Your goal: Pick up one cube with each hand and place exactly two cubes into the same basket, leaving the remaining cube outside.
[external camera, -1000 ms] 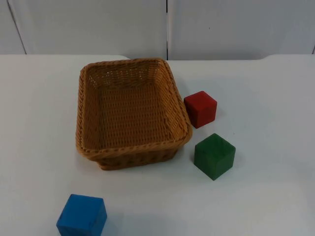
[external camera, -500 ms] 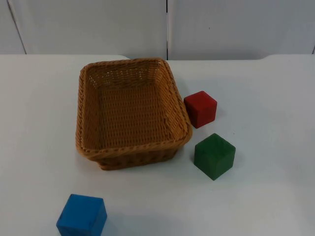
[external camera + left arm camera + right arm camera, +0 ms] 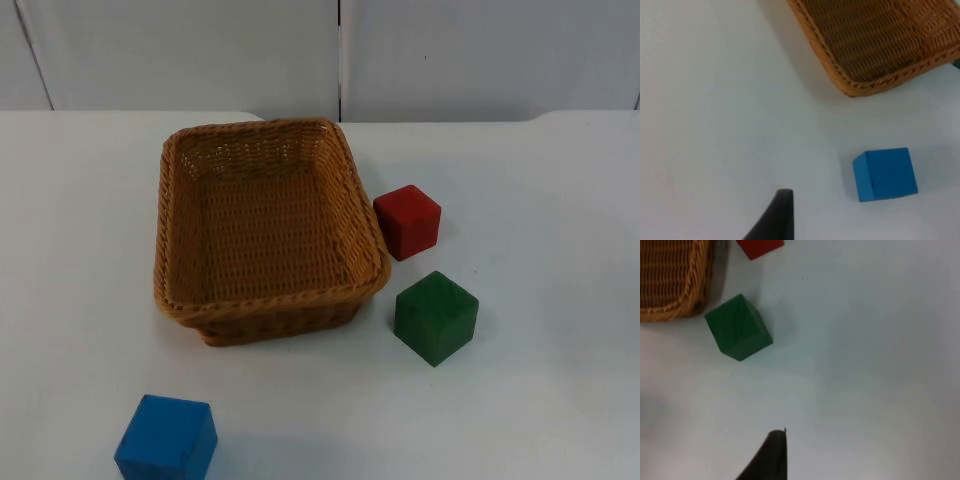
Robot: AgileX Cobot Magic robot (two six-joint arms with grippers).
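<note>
A brown wicker basket [image 3: 172,290] stands empty on the white table. Just outside its right wall sits a red cube [image 3: 407,221], with a green cube [image 3: 435,317] nearer the front beside the basket's corner. A blue cube [image 3: 167,438] lies by the table's front edge, in front of the basket. My left gripper [image 3: 782,212] hangs over bare table, apart from the blue cube [image 3: 885,173] and the basket's rim [image 3: 840,75]. My right gripper [image 3: 774,452] hangs over bare table, well short of the green cube [image 3: 738,327], the red cube [image 3: 760,246] and the basket [image 3: 670,312].
A grey partition wall [image 3: 340,55] closes the table's far side. White table top [image 3: 540,250] stretches to the right of the cubes and to the left of the basket.
</note>
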